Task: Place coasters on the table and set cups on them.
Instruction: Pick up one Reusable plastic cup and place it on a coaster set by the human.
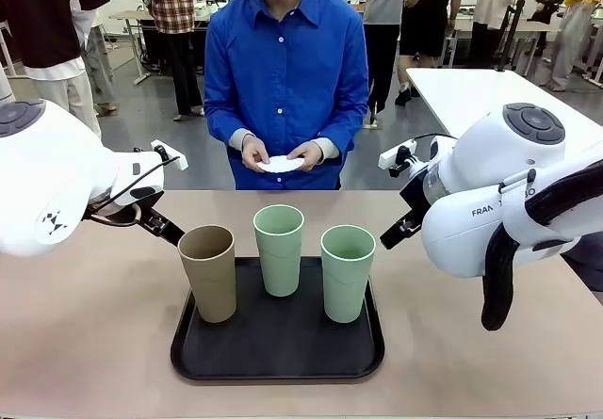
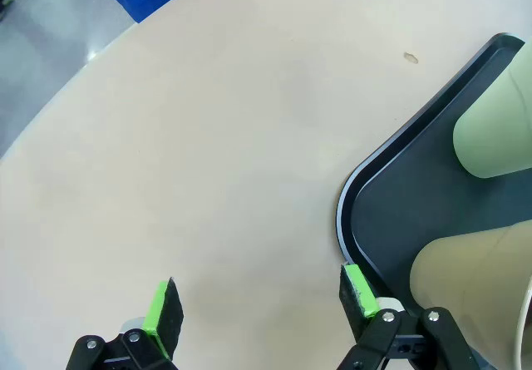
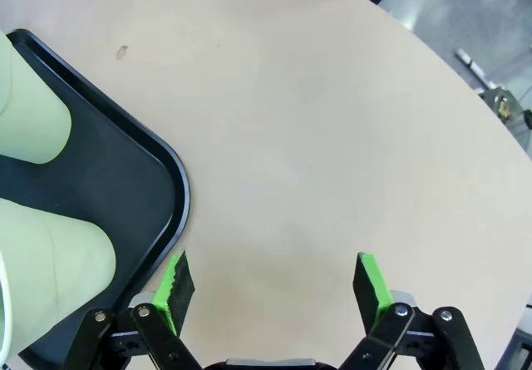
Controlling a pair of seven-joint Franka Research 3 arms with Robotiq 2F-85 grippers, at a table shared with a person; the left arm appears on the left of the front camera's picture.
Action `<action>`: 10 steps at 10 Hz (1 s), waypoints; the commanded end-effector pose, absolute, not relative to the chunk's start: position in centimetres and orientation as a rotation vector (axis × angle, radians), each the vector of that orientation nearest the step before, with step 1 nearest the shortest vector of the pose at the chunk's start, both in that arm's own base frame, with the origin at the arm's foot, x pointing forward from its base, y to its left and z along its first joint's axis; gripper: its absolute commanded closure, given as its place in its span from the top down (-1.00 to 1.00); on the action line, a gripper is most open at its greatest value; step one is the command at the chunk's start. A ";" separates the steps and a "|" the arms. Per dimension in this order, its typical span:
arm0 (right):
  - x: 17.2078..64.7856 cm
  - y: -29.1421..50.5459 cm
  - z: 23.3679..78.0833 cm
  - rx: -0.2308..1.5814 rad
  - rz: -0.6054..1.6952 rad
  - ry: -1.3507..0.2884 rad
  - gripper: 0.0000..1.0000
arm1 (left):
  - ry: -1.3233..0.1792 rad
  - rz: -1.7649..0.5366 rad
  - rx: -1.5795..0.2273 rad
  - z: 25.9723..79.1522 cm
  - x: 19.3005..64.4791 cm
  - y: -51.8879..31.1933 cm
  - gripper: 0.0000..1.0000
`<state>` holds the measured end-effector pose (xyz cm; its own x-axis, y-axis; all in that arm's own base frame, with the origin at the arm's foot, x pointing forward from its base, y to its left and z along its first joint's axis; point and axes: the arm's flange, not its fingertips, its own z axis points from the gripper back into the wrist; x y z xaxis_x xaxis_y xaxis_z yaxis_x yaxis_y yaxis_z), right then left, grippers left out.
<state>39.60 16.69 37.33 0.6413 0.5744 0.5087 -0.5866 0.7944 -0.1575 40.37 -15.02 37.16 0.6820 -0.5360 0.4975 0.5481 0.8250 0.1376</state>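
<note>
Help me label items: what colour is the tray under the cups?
Black all over; the rectangular rimmed tray shows best in the front view.

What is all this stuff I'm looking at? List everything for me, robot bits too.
tan cup: one, tan, upright at the tray's left end
green cups: two, pale green, upright at the tray's middle and right end
tray: one, black, on the table's near middle
coasters: count unclear, white, held at the table's far edge
table: one, beige, under everything
white table: one, white, behind on the right
person: one, blue shirt, far side, both hands on the coasters
arms: two, white, one at each side
left tool: one, black with green pads, open, empty, by the tray's corner
right tool: one, same colours, open, empty, by the tray's other side
</note>
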 end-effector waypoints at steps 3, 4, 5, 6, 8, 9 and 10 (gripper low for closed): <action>39.6 16.7 37.3 0.023 0.662 -0.572 1.00 | -0.551 -0.608 -0.023 37.2 40.4 -15.0 1.00; 39.6 16.7 37.3 0.023 0.662 -0.572 1.00 | -0.551 -0.608 -0.023 37.2 40.4 -15.0 1.00; 39.6 16.7 37.3 0.023 0.662 -0.572 1.00 | -0.551 -0.608 -0.023 37.2 40.4 -15.0 1.00; 39.6 16.7 37.3 0.023 0.662 -0.572 1.00 | -0.551 -0.608 -0.023 37.2 40.4 -15.0 1.00; 37.8 16.1 39.6 0.011 0.676 -0.483 1.00 | -0.567 -0.633 -0.010 39.2 39.4 -13.8 1.00; 36.4 15.4 41.4 0.005 0.670 -0.459 1.00 | -0.557 -0.639 -0.013 41.1 38.4 -12.7 1.00; 34.3 15.0 43.2 -0.015 0.658 -0.429 1.00 | -0.540 -0.648 -0.040 42.9 36.7 -11.6 1.00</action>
<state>37.60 15.89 40.64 0.6880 0.5934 0.4177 -0.5985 0.7895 -0.1357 39.69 -13.96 40.78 0.6691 -0.5450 0.5052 0.5550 0.8186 0.1480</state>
